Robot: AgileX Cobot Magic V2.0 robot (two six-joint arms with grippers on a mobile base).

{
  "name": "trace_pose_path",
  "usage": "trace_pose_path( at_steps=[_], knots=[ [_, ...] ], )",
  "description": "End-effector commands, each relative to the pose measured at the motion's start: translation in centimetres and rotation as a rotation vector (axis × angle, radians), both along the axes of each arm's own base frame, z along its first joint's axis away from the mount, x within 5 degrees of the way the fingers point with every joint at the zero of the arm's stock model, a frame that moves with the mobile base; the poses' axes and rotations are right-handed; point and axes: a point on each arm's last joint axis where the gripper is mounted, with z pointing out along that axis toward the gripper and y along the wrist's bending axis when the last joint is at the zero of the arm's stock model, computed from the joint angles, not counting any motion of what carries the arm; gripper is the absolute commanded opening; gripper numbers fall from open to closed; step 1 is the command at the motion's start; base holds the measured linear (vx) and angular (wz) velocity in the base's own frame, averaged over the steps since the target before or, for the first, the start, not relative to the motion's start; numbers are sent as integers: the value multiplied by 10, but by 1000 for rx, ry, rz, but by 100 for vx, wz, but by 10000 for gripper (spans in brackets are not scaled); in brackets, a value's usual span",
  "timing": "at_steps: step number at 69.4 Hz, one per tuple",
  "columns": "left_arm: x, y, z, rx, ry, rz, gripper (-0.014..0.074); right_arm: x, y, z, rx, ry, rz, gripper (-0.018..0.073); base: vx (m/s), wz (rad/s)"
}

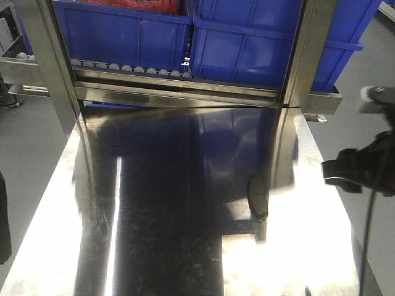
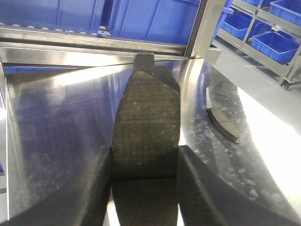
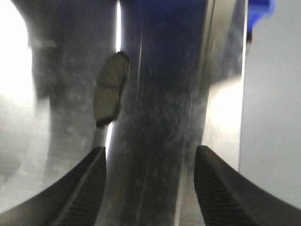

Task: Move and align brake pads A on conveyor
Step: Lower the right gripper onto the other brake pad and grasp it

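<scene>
A shiny steel counter (image 1: 185, 259) lay below blue bins (image 1: 123, 31). The left hand (image 2: 146, 153) clamped one brake pad (image 2: 146, 113). The right hand (image 3: 150, 155) hung wide, a second brake pad (image 3: 111, 89) at its view's upper left. Pickup seemed underway; next called for closing on it.

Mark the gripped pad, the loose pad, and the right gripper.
gripped pad (image 2: 146, 125): left wrist view, rough face middle.
loose pad (image 3: 111, 88): right wrist view, central groove.
right gripper (image 3: 150, 155): right wrist view, between fingertips.

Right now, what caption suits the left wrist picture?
Left hand grips a brake pad; a second pad lies on the steel table to its right.
</scene>
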Motion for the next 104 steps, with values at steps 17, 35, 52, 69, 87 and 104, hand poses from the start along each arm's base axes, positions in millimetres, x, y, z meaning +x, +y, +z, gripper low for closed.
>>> trace_pose_path(
  at_steps=[17,35,52,69,87,104],
  knots=[
    [1,-2,18,-53,-106,-20,-6,56,26,-42,-32,205,22,387,0,0],
    [1,-2,18,-53,-106,-20,-6,93,84,-47,-97,218,25,394,0,0],
    [1,-2,18,-53,-106,-20,-6,123,103,-53,-53,302,-8,468,0,0],
    [1,-2,18,-53,-106,-20,-6,142,109,-68,-67,348,-31,482,0,0],
    [1,-2,18,-53,-106,-20,-6,153,113,-90,-95,425,-54,477,0,0],
    [1,-2,18,-53,-106,-20,-6,155,113,-99,-112,449,-60,457,0,0]
  ],
)
